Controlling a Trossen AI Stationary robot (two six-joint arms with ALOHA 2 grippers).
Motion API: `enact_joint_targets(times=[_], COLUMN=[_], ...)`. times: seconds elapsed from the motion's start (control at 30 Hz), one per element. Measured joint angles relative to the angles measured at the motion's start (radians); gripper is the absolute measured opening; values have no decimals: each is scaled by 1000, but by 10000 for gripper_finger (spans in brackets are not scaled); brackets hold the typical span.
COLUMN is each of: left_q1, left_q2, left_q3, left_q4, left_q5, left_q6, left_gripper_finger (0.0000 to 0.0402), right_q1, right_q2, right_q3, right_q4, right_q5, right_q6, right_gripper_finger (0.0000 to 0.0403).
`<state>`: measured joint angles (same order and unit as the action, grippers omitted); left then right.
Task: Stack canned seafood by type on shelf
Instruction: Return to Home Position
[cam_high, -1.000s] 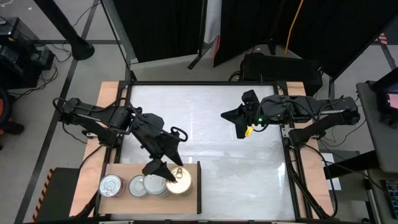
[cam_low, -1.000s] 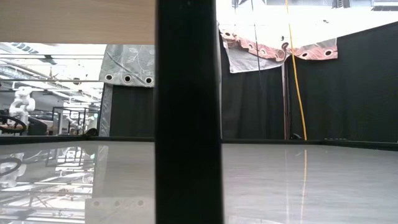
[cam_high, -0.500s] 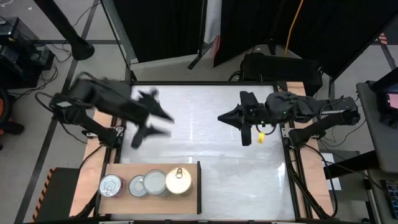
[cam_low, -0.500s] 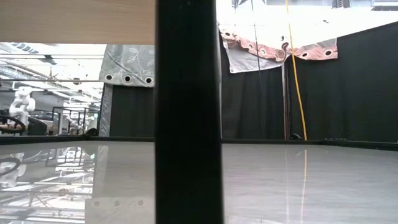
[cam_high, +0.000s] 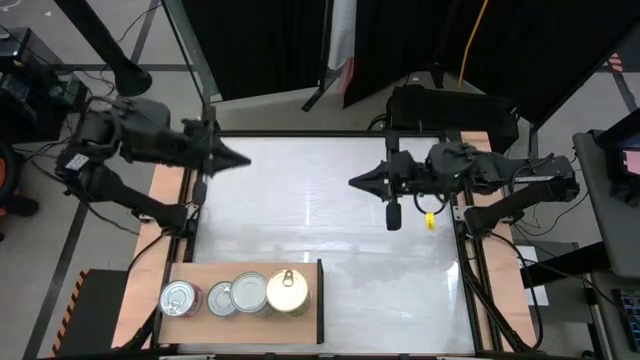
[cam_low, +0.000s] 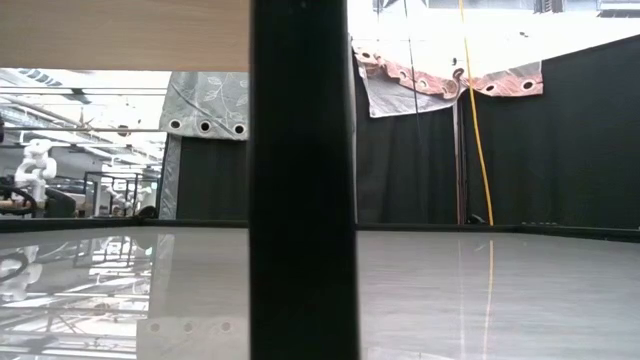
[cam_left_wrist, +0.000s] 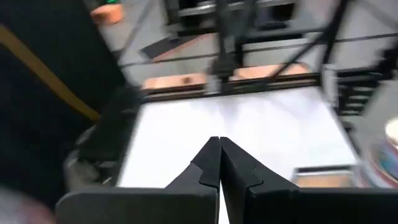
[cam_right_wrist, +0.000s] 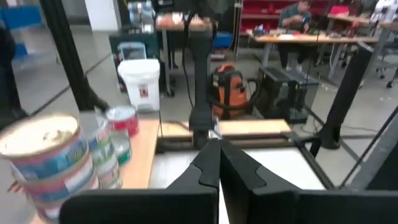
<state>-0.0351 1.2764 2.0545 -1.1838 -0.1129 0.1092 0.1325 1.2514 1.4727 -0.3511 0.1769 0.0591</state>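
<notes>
The shelf (cam_high: 200, 272), a light-brown board with a dark upright edge (cam_high: 320, 300), lies at the table's near left. Canned seafood stands on it in a row: a gold-lidded tin (cam_high: 288, 290) at the right end and silver-lidded tins (cam_high: 248, 293) (cam_high: 178, 297) beside it. The right wrist view shows the stacked tins (cam_right_wrist: 43, 155) and a red-labelled one (cam_right_wrist: 124, 121) from the side. My left gripper (cam_high: 245, 160) (cam_left_wrist: 219, 142) hangs shut and empty over the table's far left corner. My right gripper (cam_high: 352, 183) (cam_right_wrist: 213, 144) is shut and empty at the far right, pointing left.
The white tabletop (cam_high: 330, 250) lies between the arms and the shelf. In the low view, the shelf's dark edge (cam_low: 300, 180) stands close in front and blocks the middle. Black frame rails (cam_high: 330, 133) run round the table.
My left gripper stood open around the gold-lidded tin on the shelf. It has since risen and swung back toward the table's far left corner, shutting on the way. The tin stays on the shelf. My right gripper has rolled about its own axis in place.
</notes>
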Motion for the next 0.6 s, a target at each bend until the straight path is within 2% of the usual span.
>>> enact_joint_targets(times=[0.1, 0.2, 0.37, 0.53, 0.6], left_q1=[18, 31, 38, 38, 38], left_q2=[-104, -222, -382, -525, -563], left_q3=[-210, -436, -767, -1031, -1109], left_q4=[169, 377, 602, 709, 703], left_q5=[94, 116, 114, 109, 84], left_q6=[44, 55, 16, -4, -68], left_gripper_finger=[3, 2, 1, 1, 1], right_q1=[11, 34, 75, 102, 113], right_q2=[-2, -10, -32, -40, -41], right_q3=[-42, -126, -331, -584, -671], right_q4=[-24, 31, 306, 612, 679], right_q5=[2, 4, 12, 5, 6], right_q6=[-5, -18, 4, 1, -1], right_gripper_finger=[0, 0, 0, 0, 0])
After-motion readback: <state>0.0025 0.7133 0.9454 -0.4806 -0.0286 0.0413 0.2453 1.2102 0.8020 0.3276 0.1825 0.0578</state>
